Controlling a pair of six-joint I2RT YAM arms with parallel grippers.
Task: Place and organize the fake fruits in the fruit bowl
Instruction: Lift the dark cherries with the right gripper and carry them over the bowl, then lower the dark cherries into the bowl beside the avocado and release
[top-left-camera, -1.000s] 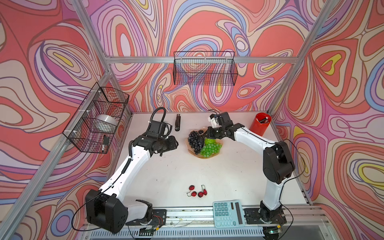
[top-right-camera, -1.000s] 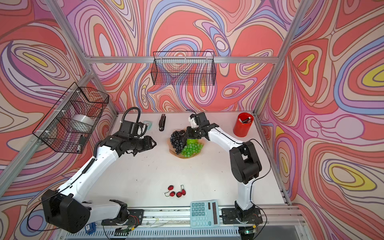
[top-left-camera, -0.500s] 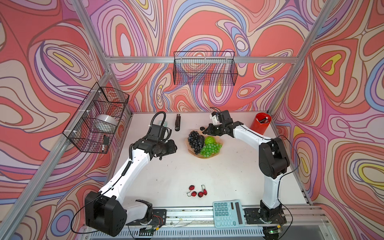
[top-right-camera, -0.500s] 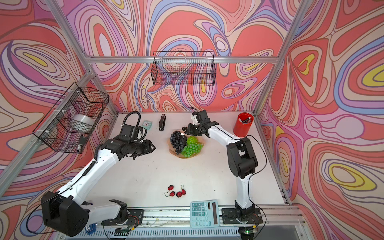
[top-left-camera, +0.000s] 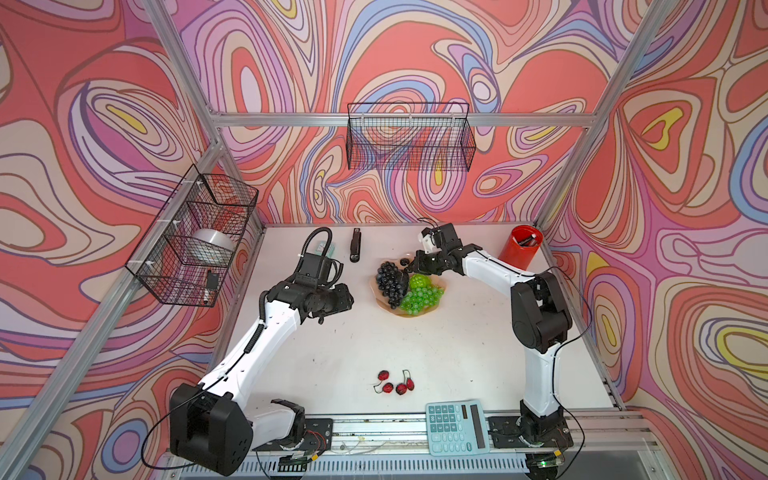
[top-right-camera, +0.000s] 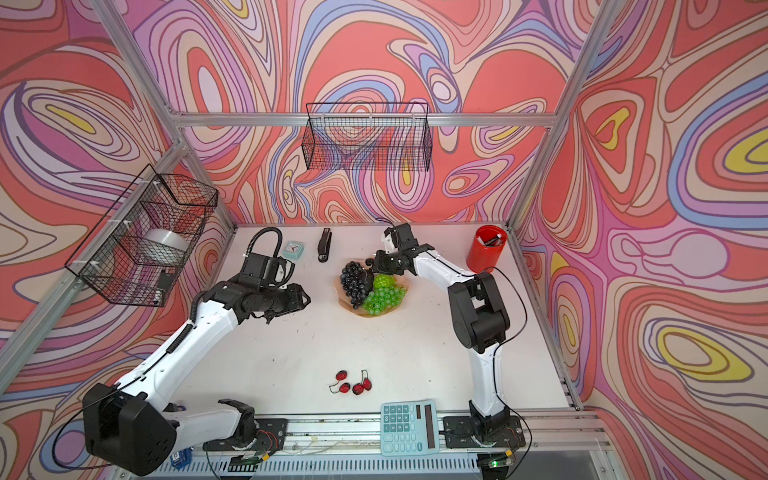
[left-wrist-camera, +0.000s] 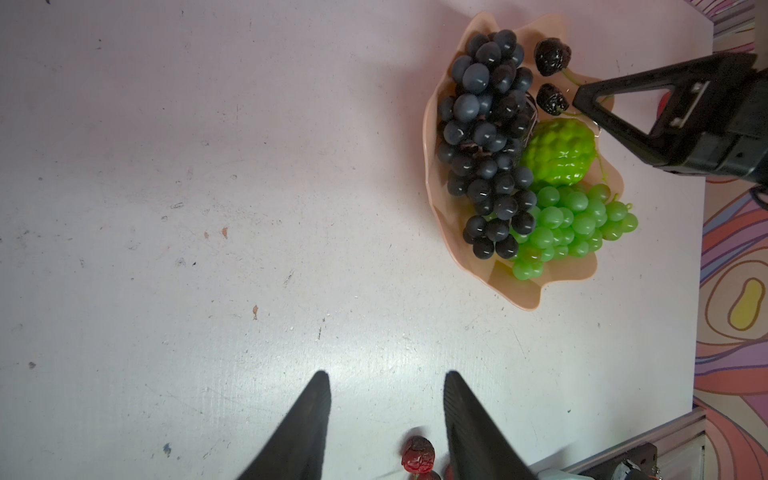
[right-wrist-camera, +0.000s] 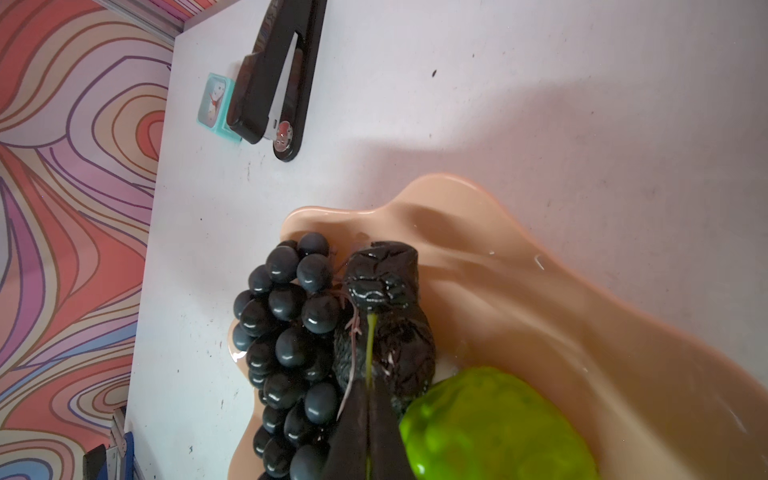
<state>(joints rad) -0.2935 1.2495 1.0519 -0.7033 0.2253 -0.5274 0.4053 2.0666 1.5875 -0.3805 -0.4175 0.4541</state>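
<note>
While my right end effector (right-wrist-camera: 368, 397) hangs over the back edge of the fruit bowl (right-wrist-camera: 498, 249), its fingers are pressed together on the thin green stem of the black berries (right-wrist-camera: 384, 282). The berries sit just past the tips, at the peach-pink rim. I cannot tell whether they rest on it or hang clear.

Close against the berries, on one side of that end effector, lies the dark purple grape bunch (right-wrist-camera: 291, 328). On the other side, right beside the fingers, sits the bumpy lime-green ball (right-wrist-camera: 490, 428). Farther from the right end effector, past the ball, the translucent green grape bunch (left-wrist-camera: 569, 224) lies against the purple bunch and spills over the bowl's rim.

My left end effector (left-wrist-camera: 386, 374) hovers above bare tabletop (left-wrist-camera: 166, 208), fingers spread with nothing between them. The bowl lies ahead of it and off to one side, apart from the tips.

Small red stemmed cherries (top-left-camera: 395, 382) lie loose on the tabletop outside the bowl, well apart from both end effectors, toward the arm bases.

Beyond the right end effector's tips, a black stapler (right-wrist-camera: 274, 75) and a small teal clock (right-wrist-camera: 214, 104) sit near the back wall, close to each other. A red cup (top-left-camera: 521, 249) stands well behind that end effector's wrist.
</note>
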